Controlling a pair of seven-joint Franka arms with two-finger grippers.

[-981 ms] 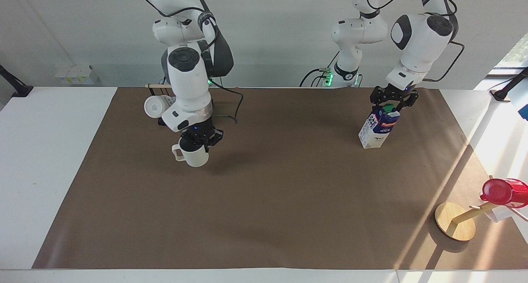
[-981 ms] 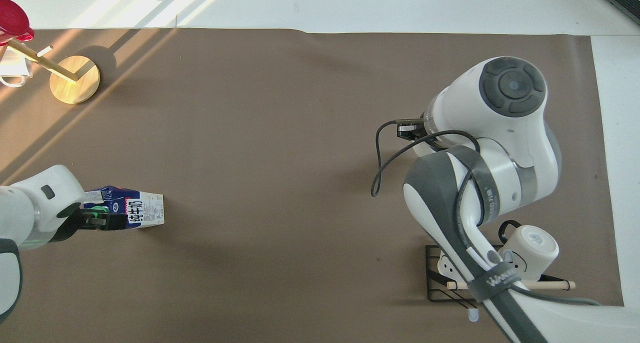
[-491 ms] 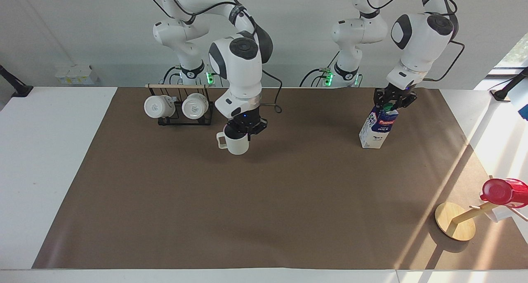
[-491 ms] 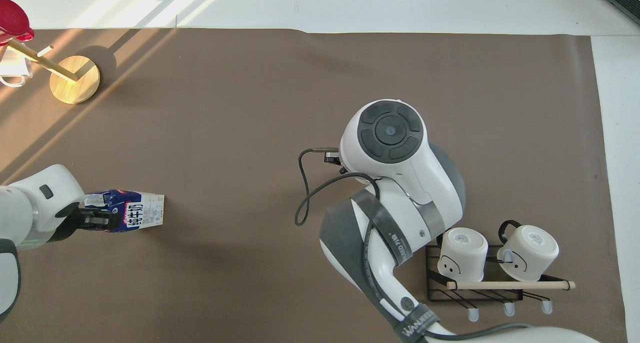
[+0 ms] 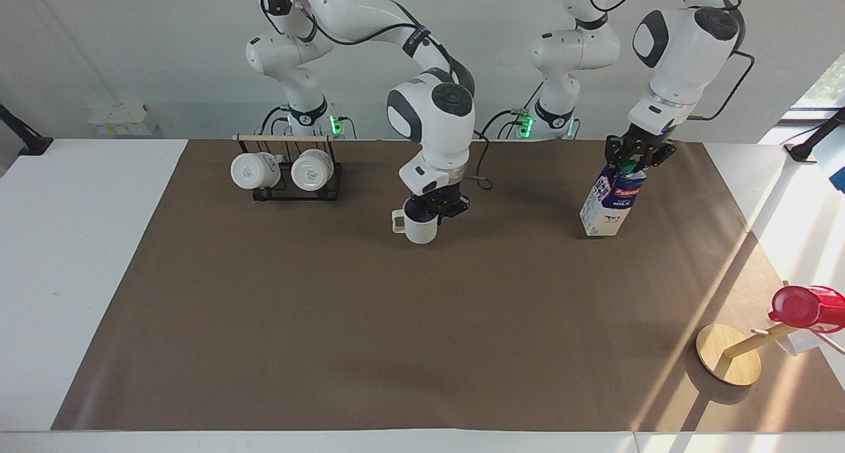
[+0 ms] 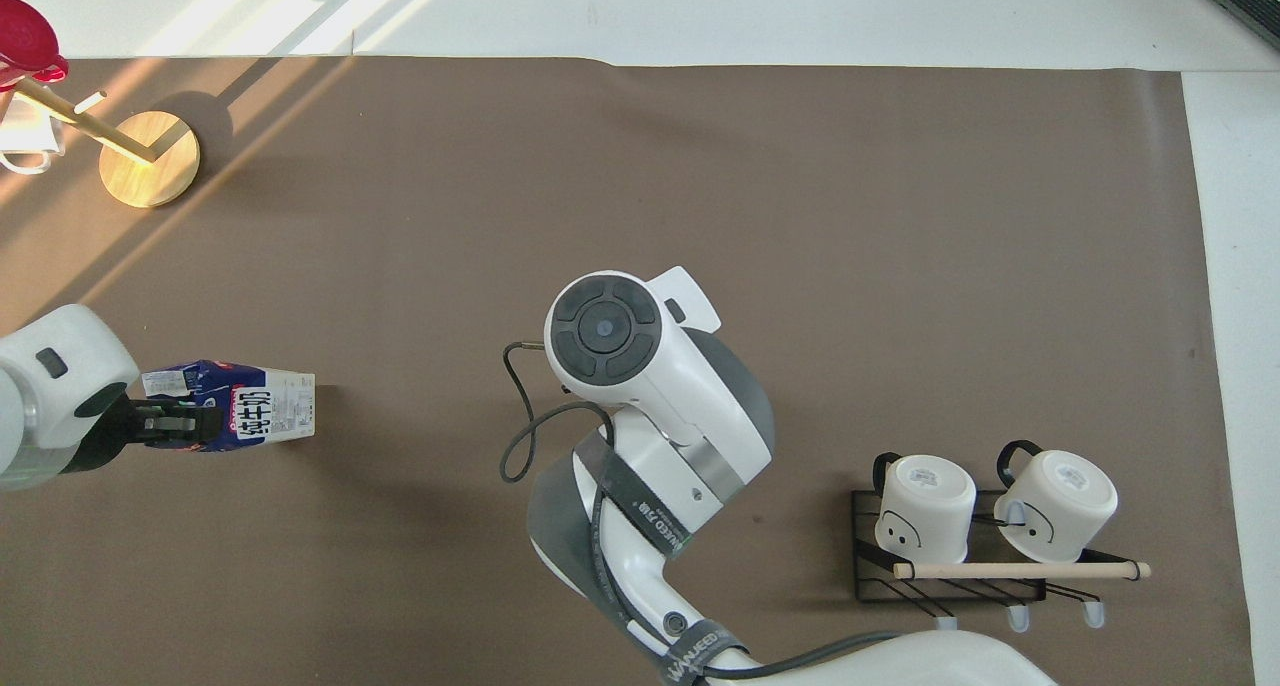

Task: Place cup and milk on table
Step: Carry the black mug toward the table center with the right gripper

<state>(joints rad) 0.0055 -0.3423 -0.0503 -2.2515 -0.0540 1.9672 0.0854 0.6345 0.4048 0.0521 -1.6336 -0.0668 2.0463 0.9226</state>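
Note:
My right gripper (image 5: 436,207) is shut on the rim of the pale grey-white cup (image 5: 418,227) and holds it upright, low over the brown mat (image 5: 422,321) near the table's middle. In the overhead view the right arm hides the cup. My left gripper (image 5: 638,156) is closing on the top of the milk (image 5: 612,202), at the green cap. The carton is upright with its base at or just above the mat, toward the left arm's end. The overhead view shows the left gripper (image 6: 172,428) and the milk (image 6: 250,418) too.
A black rack (image 5: 287,189) with two whiter mugs upside down on it stands near the robots at the right arm's end; it also shows in the overhead view (image 6: 950,566). A wooden stand (image 5: 728,362) with a red lidded thing (image 5: 807,306) stands far from the robots at the left arm's end.
My right gripper has carried the cup from beside the rack toward the table's middle. My left gripper has begun to close on the milk.

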